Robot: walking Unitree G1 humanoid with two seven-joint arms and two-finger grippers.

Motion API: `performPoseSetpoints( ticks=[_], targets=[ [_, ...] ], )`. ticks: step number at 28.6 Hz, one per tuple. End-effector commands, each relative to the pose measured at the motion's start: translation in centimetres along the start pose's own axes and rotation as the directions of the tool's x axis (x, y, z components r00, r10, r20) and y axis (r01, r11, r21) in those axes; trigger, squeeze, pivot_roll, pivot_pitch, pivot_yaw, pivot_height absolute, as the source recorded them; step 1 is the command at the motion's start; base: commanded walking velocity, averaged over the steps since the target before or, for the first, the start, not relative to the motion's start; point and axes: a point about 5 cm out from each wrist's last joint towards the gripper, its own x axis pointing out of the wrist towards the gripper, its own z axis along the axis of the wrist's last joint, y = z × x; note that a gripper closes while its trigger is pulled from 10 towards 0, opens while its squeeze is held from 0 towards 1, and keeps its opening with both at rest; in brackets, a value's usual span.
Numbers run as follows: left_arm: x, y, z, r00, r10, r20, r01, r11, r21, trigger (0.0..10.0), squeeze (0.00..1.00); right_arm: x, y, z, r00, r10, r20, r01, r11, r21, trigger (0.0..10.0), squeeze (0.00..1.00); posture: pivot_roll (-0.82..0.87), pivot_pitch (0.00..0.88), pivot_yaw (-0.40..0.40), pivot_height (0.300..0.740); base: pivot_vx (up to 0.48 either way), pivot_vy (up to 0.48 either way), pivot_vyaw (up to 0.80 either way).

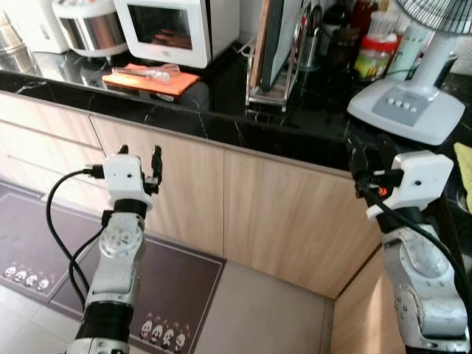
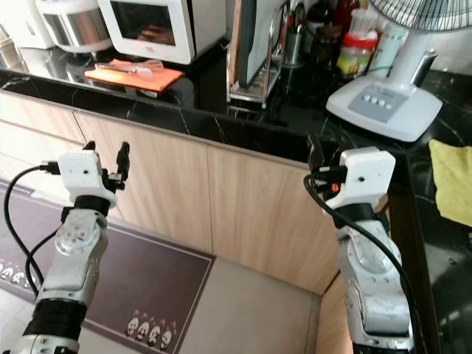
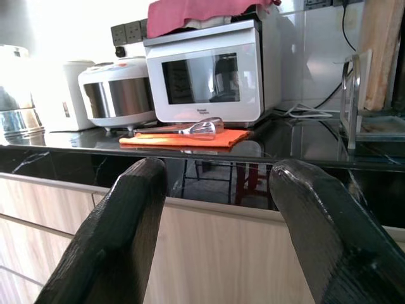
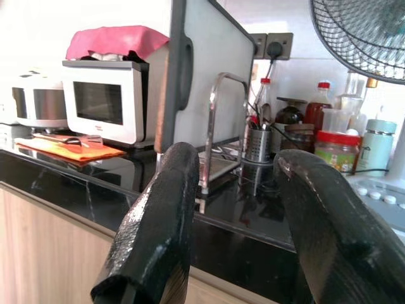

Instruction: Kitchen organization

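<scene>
My left gripper (image 1: 140, 161) is raised in front of the wooden cabinet doors (image 1: 192, 192), a little higher than the edge of the black counter (image 1: 221, 122), its fingers (image 3: 107, 240) spread wide apart and holding nothing, touching nothing. My right gripper (image 1: 361, 158) is up at about 3 o'clock in my view, just at the counter's front edge, its fingers (image 4: 158, 215) likewise parted wide and empty. On the counter at 11 o'clock lies an orange cloth (image 1: 153, 77) with a pair of clear tongs (image 1: 151, 71) resting on it, just in front of a white microwave (image 1: 173, 28); a pink cloth (image 3: 202, 11) is draped on top of the microwave. Beside the microwave, further toward 10 o'clock, stands a white and silver rice cooker (image 1: 88, 28). At 12 o'clock a wire rack (image 1: 273, 74) holds cutting boards (image 1: 279, 37) standing upright. Behind it a metal holder (image 4: 257, 144) contains utensils, though I cannot tell which. Toward 1 o'clock are bottles and a red-lidded jar (image 1: 376, 53); what they hold I cannot tell. A white fan (image 1: 417, 96) sits on the counter at 2 o'clock, near my right gripper. A yellow cloth (image 2: 451, 181) lies on the counter at 3 o'clock. On the floor at 8 o'clock is a dark mat (image 1: 177, 287) with small panda figures.
</scene>
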Motion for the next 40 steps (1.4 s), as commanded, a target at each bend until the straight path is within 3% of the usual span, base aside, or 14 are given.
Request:
performPoseSetpoints(
  ticks=[1,13,19,29,31,35,37,40],
  targets=[
    [-0.1,0.3,0.0,1.0,0.014,-0.007,-0.014,1.0,-0.003,10.0,0.0,0.2,0.1,0.3,1.0,0.006,0.015,-0.007,1.0,0.014,10.0,0.0,-0.08,0.0,-0.026,0.74,0.0,0.382,0.0],
    [-0.2,0.4,-0.2,1.0,0.016,-0.014,-0.016,1.0,-0.002,10.0,0.0,0.2,-0.1,0.1,1.0,0.004,0.006,-0.004,1.0,0.008,10.0,0.0,-0.08,0.0,-0.024,0.74,0.0,0.382,0.0],
    [-0.9,0.7,-1.2,0.998,0.017,-0.056,-0.016,1.0,0.012,10.0,0.0,0.1,-0.2,-0.6,1.0,-0.008,-0.017,0.008,1.0,0.019,10.0,0.0,-0.07,0.0,-0.022,0.74,0.0,0.382,0.0],
    [-4.3,2.6,-7.0,0.953,0.057,-0.298,-0.039,0.997,0.065,10.0,0.0,-1.5,-1.6,-6.3,0.974,-0.085,-0.209,0.1,0.993,0.066,10.0,0.0,-0.07,0.0,-0.018,0.74,0.0,0.379,0.0],
    [-6.0,3.1,-9.2,0.916,0.052,-0.398,-0.015,0.995,0.094,10.0,0.0,-2.9,-1.6,-9.6,0.944,-0.084,-0.318,0.115,0.99,0.08,10.0,0.0,-0.07,0.0,-0.018,0.74,0.0,0.373,0.0],
    [-8.1,3.2,-11.5,0.857,0.036,-0.513,0.021,0.994,0.104,10.0,0.0,-5.0,-1.6,-13.8,0.875,-0.092,-0.476,0.142,0.987,0.07,10.0,0.0,-0.06,0.0,-0.017,0.74,0.0,0.369,0.0],
    [-9.9,3.2,-13.2,0.797,0.024,-0.604,0.05,0.993,0.106,10.0,0.0,-7.2,-1.4,-16.8,0.794,-0.104,-0.599,0.176,0.982,0.063,10.0,0.0,-0.06,0.0,-0.018,0.74,0.0,0.36,0.0],
    [-12.3,2.9,-15.0,0.71,-0.001,-0.704,0.102,0.99,0.101,10.0,0.0,-9.8,-0.4,-19.4,0.694,-0.073,-0.716,0.18,0.981,0.074,10.0,0.0,-0.05,0.0,-0.014,0.74,0.0,0.351,0.0]
  ],
)
